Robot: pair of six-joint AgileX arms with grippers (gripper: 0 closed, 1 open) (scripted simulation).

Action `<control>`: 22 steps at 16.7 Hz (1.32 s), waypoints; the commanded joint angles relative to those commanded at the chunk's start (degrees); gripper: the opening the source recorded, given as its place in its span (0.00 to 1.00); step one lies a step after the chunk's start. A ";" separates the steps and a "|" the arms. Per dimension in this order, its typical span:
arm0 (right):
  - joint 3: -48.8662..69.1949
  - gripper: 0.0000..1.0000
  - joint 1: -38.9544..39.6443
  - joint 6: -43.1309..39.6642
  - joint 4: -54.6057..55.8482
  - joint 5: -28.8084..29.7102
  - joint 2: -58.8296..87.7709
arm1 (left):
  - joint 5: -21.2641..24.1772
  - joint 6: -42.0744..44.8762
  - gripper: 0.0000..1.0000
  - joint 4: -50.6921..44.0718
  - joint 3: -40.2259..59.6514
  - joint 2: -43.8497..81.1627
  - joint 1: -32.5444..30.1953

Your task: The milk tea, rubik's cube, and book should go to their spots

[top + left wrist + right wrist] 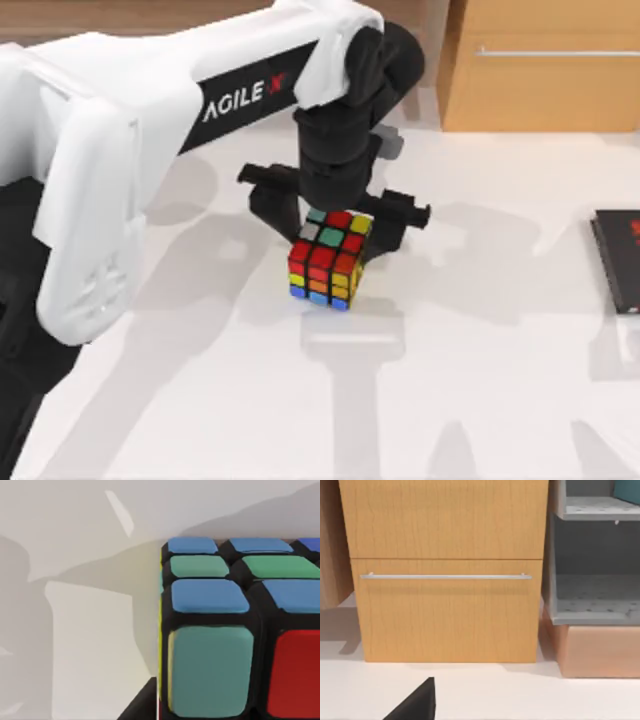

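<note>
**Left gripper holding the cube, mid-table**

White tabletop [480,400] carries heavy arm shadows, with a wooden cabinet [540,65] at the back right. From above, we see our left arm reaching in from the left, and the left gripper [335,225] sits right over the rubik's cube [328,258] near the table's middle. Its black fingers [405,212] spread to either side behind the cube's top face. They are gripping it. The cube is held up off the table, top face showing red, teal, grey and yellow stickers.

Our left wrist view adds the cube [240,630] at very close range: blue, teal-green and red stickers with black edges, bare table beside it.

The top view also catches a thin black book [618,260] with a red mark at the right edge, well apart from the cube.

Our right wrist view looks at the cabinet front [445,570]: a drawer with a long metal handle [445,576]. Beside it stands a grey shelf unit [595,605] on a wooden base. A teal corner [627,490] shows on its upper shelf; we cannot tell what it is. The lower shelf looks bare.
</note>
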 joint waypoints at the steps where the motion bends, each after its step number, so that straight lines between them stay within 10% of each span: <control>1: 0.00 1.00 0.00 0.00 0.00 0.00 0.00 | 0.00 0.00 0.00 0.00 0.00 0.00 0.00; 22: 0.00 1.00 0.00 0.00 0.00 0.00 0.00 | -0.46 1.45 0.00 -4.60 4.09 -2.02 1.26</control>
